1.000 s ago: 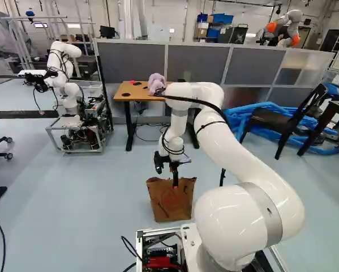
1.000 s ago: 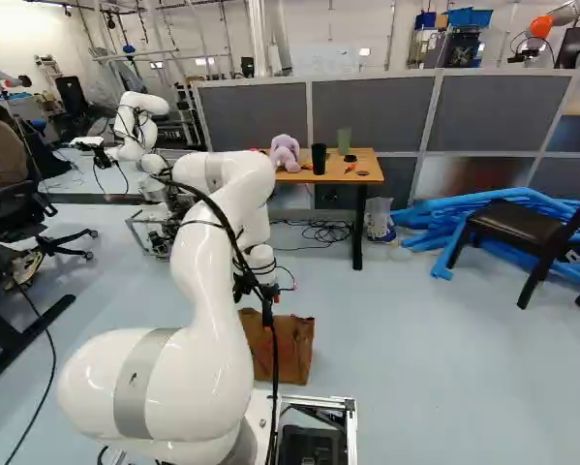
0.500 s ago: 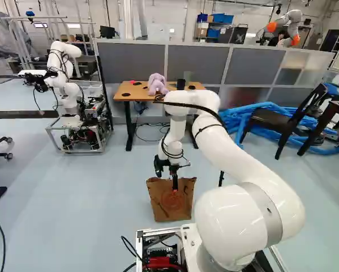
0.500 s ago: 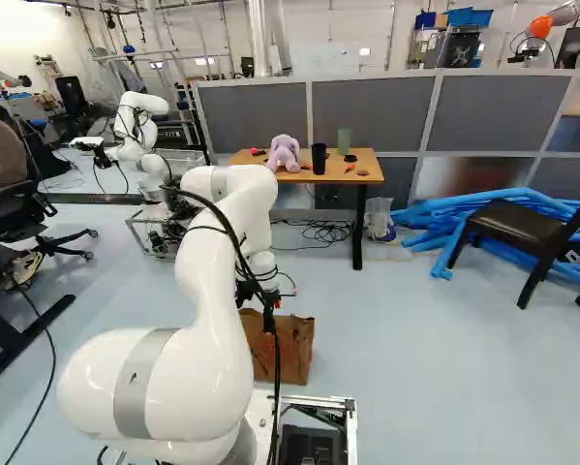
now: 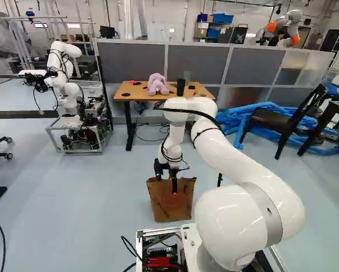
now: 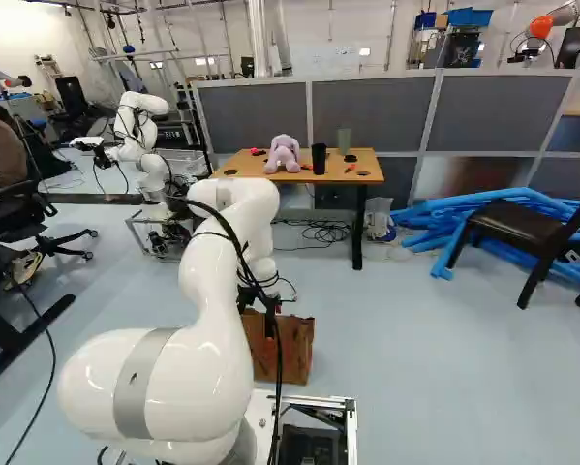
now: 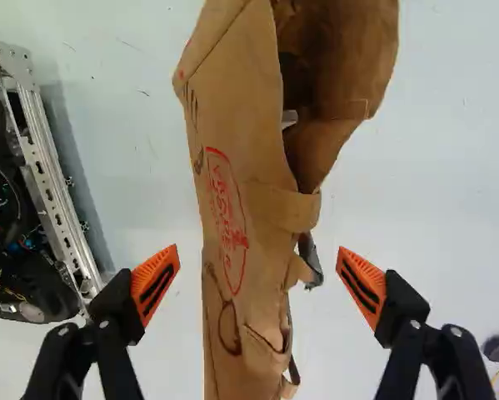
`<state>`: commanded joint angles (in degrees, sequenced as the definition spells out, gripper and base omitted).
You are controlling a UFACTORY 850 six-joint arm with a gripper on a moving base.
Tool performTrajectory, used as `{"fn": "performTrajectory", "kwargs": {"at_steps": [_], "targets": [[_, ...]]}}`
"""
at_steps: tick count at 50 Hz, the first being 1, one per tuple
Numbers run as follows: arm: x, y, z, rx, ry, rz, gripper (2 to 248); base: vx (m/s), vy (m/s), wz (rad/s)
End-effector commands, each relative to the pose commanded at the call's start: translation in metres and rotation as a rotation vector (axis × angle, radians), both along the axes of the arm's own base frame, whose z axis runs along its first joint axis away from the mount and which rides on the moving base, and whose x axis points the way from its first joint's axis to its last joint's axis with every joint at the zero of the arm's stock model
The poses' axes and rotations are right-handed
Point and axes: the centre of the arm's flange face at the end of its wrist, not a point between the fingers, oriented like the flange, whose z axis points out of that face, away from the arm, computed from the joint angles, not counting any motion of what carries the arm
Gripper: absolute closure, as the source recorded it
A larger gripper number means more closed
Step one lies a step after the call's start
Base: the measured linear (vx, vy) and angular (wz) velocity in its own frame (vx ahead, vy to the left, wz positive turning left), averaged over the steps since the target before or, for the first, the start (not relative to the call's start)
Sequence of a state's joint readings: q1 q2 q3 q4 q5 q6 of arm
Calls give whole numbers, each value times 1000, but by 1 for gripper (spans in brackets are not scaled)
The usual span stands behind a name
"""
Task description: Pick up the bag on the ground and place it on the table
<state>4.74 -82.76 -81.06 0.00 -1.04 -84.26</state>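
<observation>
Pincer [image 7: 258, 285] spread wide, the brown bag [image 7: 257, 208] between its fingers, upright on the floor [image 5: 90, 209] just ahead of the base [image 5: 155, 231].
Sink the orange pads [image 7: 362, 283] below the rim, near and far, before closing evenly; a shallow bite might tear. Lift straight, then carry to the far table [image 5: 140, 93], minding the plush toy [image 6: 283, 153] left of the dark cup [image 6: 319, 158].

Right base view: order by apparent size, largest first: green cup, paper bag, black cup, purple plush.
1. Paper bag, partly hidden by the arm
2. Purple plush
3. Black cup and green cup: too alike to rank
</observation>
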Motion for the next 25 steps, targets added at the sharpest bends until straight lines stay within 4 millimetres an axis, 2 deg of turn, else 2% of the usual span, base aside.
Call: {"fn": "performTrajectory", "kwargs": {"at_steps": [25], "targets": [[0, 0, -36, 0, 5, 0, 3, 0, 0, 0]]}}
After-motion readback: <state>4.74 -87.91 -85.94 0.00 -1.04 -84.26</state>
